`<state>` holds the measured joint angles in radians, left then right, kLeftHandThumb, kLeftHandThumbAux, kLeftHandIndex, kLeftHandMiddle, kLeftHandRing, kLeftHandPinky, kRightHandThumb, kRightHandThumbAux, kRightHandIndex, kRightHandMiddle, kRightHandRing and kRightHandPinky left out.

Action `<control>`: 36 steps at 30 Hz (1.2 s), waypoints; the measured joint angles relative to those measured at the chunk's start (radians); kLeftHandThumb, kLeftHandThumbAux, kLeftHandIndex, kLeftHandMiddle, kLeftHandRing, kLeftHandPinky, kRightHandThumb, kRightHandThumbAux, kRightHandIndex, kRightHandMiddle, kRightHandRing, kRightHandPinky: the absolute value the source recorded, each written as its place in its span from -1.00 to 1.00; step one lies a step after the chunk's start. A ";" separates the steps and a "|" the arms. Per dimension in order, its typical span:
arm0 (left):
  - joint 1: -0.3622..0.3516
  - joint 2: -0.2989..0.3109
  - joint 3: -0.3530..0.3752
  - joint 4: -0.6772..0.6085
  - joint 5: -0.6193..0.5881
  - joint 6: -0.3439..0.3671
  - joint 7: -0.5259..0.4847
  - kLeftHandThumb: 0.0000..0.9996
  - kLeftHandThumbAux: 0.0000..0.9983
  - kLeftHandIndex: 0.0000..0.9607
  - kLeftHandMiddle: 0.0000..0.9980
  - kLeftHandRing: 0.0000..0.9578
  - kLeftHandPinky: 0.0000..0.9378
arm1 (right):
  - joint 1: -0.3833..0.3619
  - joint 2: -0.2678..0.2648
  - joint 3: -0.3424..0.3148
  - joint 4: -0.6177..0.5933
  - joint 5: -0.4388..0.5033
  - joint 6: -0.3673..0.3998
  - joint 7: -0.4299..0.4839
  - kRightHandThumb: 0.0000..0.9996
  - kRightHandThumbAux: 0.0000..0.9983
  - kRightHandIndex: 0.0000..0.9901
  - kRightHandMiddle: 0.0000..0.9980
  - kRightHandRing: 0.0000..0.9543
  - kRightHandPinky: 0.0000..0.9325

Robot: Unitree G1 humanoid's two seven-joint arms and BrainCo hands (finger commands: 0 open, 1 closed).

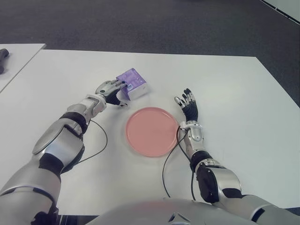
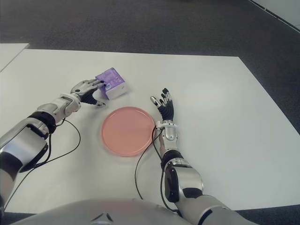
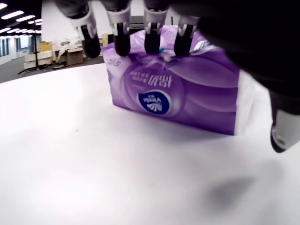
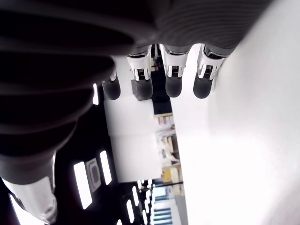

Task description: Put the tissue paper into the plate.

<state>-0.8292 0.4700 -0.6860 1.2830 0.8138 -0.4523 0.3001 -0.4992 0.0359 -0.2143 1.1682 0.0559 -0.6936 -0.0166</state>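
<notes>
You are looking down at a white table (image 1: 225,79) that fills most of the frame. There is one purple tissue pack (image 1: 133,83) just left of centre in the upper half, and one pink plate (image 1: 152,131) near the centre, a little below and to the right of the pack. The pack and the plate sit near each other but apart, so the tissue is not yet in the plate.

Your left hand (image 1: 110,90) comes in from the lower left and is at the pack's left end. In the left wrist view, four fingertips (image 3: 122,46) are set along the pack's top edge and the thumb hangs at the side, apart from the wrapper. The pack stands on the table. I judge this as the hand closing around the pack to grasp it, not yet holding it firmly; the fingers over the top and the thumb opposite would let it pinch the soft pack across its width.

Your right hand (image 1: 189,107) shows just right of the plate, fingers stretched out and holding nothing, probably kept clear of the plate.

Two thin black cables (image 1: 100,140) loop on the table, one by each forearm.
</notes>
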 measured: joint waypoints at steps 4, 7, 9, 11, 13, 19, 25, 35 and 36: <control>0.034 0.055 0.000 -0.106 -0.010 -0.074 -0.062 -1.00 -0.01 -0.84 -0.89 -0.89 -0.81 | 0.001 0.002 -0.001 -0.002 0.001 0.000 0.009 -0.76 0.29 -0.91 -0.88 -0.91 -0.81; 0.064 0.100 0.007 -0.208 -0.031 -0.105 -0.127 -1.00 0.00 -0.86 -0.90 -0.91 -0.81 | 0.001 0.002 -0.001 -0.005 0.001 -0.001 0.012 -0.76 0.27 -0.91 -0.87 -0.91 -0.82; 0.084 0.131 0.015 -0.276 -0.052 -0.121 -0.176 -1.00 0.01 -0.85 -0.90 -0.90 -0.80 | 0.002 0.003 -0.001 -0.009 0.001 -0.002 0.013 -0.76 0.26 -0.91 -0.87 -0.91 -0.82; 0.106 0.164 0.025 -0.346 -0.072 -0.135 -0.230 -1.00 0.02 -0.84 -0.89 -0.90 -0.80 | 0.002 0.003 -0.001 -0.011 0.001 -0.002 0.013 -0.75 0.25 -0.90 -0.87 -0.91 -0.81; 0.128 0.197 0.038 -0.414 -0.095 -0.147 -0.285 -1.00 0.02 -0.83 -0.87 -0.89 -0.80 | 0.002 0.004 -0.002 -0.013 0.001 -0.002 0.014 -0.74 0.25 -0.89 -0.86 -0.90 -0.81; 0.234 0.305 0.079 -0.628 -0.170 -0.174 -0.438 -1.00 0.04 -0.81 -0.85 -0.87 -0.80 | 0.001 0.010 -0.007 -0.014 0.008 0.004 0.016 -0.72 0.27 -0.87 -0.86 -0.90 -0.83; 0.309 0.407 0.113 -0.814 -0.218 -0.169 -0.607 -1.00 0.04 -0.81 -0.84 -0.86 -0.77 | 0.000 0.006 -0.010 -0.013 0.009 0.010 0.017 -0.75 0.30 -0.90 -0.87 -0.91 -0.87; 0.434 0.511 0.159 -1.119 -0.222 -0.071 -0.920 -1.00 0.16 -0.80 -0.82 -0.84 -0.74 | -0.009 0.004 -0.010 -0.003 0.009 0.030 0.020 -0.77 0.31 -0.92 -0.90 -0.94 -0.92; 0.441 0.518 0.167 -1.138 -0.216 -0.062 -0.935 -1.00 0.17 -0.80 -0.82 -0.84 -0.75 | -0.011 0.004 -0.010 -0.001 0.009 0.032 0.021 -0.78 0.31 -0.92 -0.90 -0.95 -0.91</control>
<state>-0.3879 0.9879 -0.5193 0.1445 0.5976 -0.5139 -0.6347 -0.5099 0.0396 -0.2244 1.1667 0.0649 -0.6614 0.0048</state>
